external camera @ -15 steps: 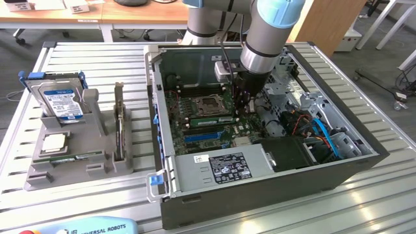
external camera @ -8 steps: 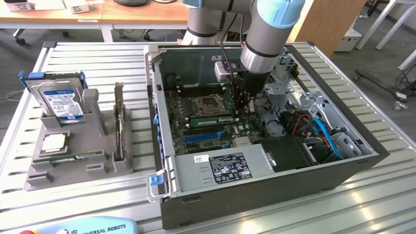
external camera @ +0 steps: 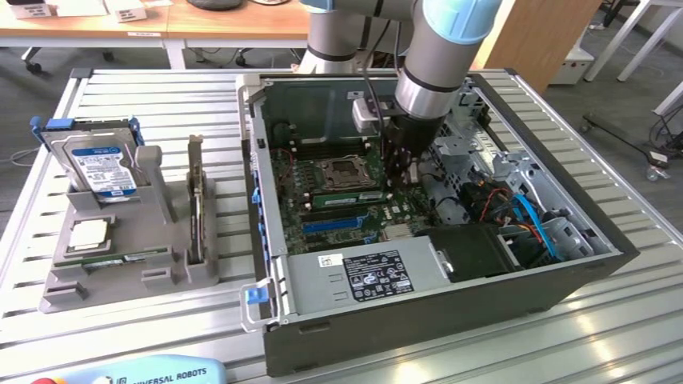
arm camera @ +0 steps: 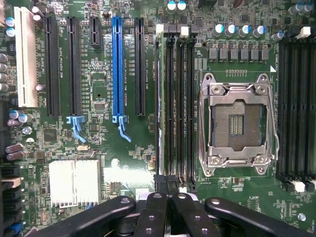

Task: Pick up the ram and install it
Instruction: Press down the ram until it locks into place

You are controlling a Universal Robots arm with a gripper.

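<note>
The ram [external camera: 347,197] is a narrow green stick standing on edge in a memory slot beside the empty processor socket [external camera: 344,170] on the motherboard. In the wrist view the ram [arm camera: 158,108] appears edge-on as a thin green line in the outermost black slot of the bank. My gripper [external camera: 399,182] reaches down into the open computer case at one end of that stick. Its black fingers [arm camera: 154,217] are pressed together, so the gripper [arm camera: 168,200] is shut just past the slot's end latch. Nothing shows between the fingers.
The case walls [external camera: 256,160], drive cage and cables [external camera: 533,220] and power supply [external camera: 363,276] crowd the motherboard. On the exterior view's left a grey holder [external camera: 64,296] carries a hard drive [external camera: 98,164], a square processor chip [external camera: 88,232], an expansion card [external camera: 195,208] and another narrow green stick [external camera: 123,258].
</note>
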